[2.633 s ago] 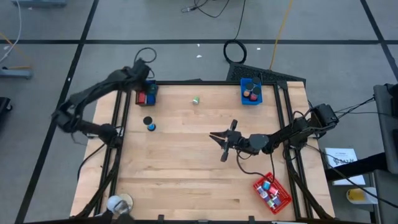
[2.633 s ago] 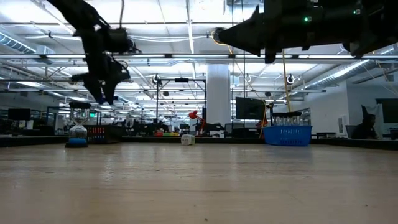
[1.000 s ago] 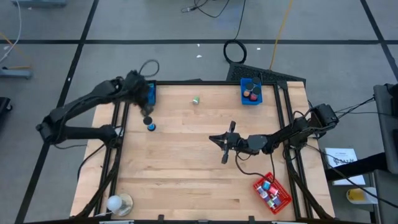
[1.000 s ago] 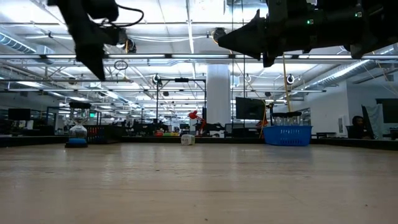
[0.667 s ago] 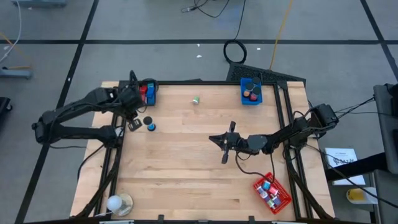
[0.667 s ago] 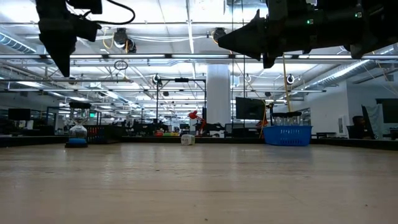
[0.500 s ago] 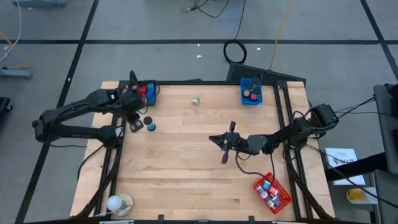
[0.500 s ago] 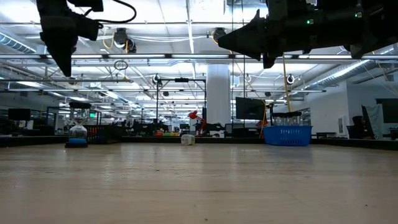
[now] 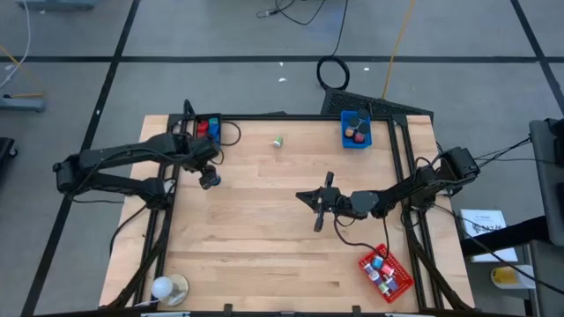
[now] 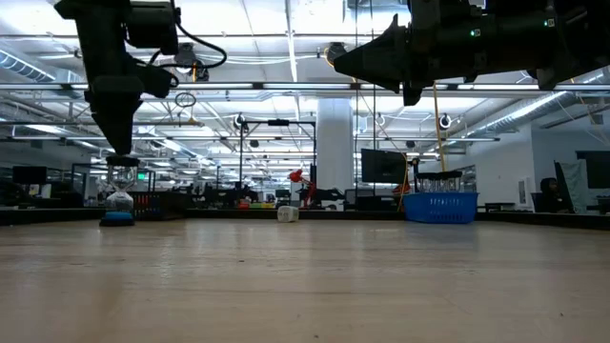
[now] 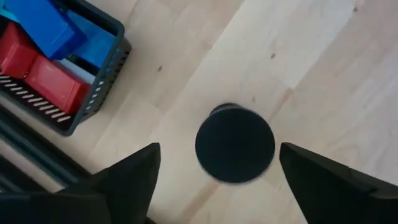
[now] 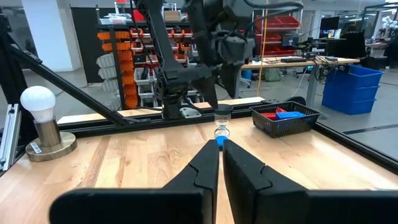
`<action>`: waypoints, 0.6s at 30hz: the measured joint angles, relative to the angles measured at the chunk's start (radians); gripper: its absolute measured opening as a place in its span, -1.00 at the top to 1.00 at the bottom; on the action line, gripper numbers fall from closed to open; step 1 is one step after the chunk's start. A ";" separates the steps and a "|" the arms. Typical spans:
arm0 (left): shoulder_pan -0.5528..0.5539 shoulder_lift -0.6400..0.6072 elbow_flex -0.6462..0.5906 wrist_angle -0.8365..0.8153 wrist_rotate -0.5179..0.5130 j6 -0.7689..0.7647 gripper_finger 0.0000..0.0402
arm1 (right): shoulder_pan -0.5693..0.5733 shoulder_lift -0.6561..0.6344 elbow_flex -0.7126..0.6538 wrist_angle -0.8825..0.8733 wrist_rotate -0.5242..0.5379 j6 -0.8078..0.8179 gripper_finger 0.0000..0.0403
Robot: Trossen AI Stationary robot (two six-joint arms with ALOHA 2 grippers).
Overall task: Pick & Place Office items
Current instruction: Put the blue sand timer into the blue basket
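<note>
Beside the black tray, the left gripper hangs wide open over an upright hourglass; right gripper idles closed mid-table.

In the high view, the left gripper covers the black item beneath it, so we cannot tell whether the two touch. The blue item is only partly hidden there. The green item looks like a small cylinder. The pieces in the red tray run together, perhaps four or five. The black tray is cut off by the left wrist view's edge. The items in the blue tray stay hidden in the low view.
</note>
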 joint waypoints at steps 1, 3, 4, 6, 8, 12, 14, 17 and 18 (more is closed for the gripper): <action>0.000 0.002 -0.009 0.011 0.000 0.000 -0.70 | 0.000 0.000 0.000 0.000 0.000 0.000 0.94; 0.000 0.003 -0.024 0.031 0.000 0.001 -0.74 | 0.000 0.000 0.000 0.000 0.000 0.000 0.94; 0.000 0.004 -0.032 0.033 0.001 0.001 -0.74 | 0.000 0.000 0.000 0.000 0.000 0.000 0.94; 0.000 0.005 -0.044 0.033 0.004 -0.006 -0.75 | 0.000 0.000 0.000 0.000 0.000 0.000 0.94; 0.000 0.005 -0.049 0.038 0.007 -0.008 -0.75 | 0.000 0.000 0.000 0.000 0.000 0.000 0.94; 0.000 0.005 -0.050 0.057 0.007 -0.008 -0.75 | 0.000 0.000 0.000 0.000 0.000 0.000 0.94; 0.000 0.005 -0.053 0.081 0.002 -0.006 -0.75 | 0.000 0.000 0.000 0.000 0.000 0.000 0.94; 0.000 0.025 -0.065 0.115 0.002 -0.004 -0.75 | 0.000 0.000 0.000 0.000 0.000 0.000 0.94; 0.000 0.043 -0.068 0.115 0.004 -0.004 -0.75 | 0.000 0.000 0.000 0.000 0.000 0.000 0.94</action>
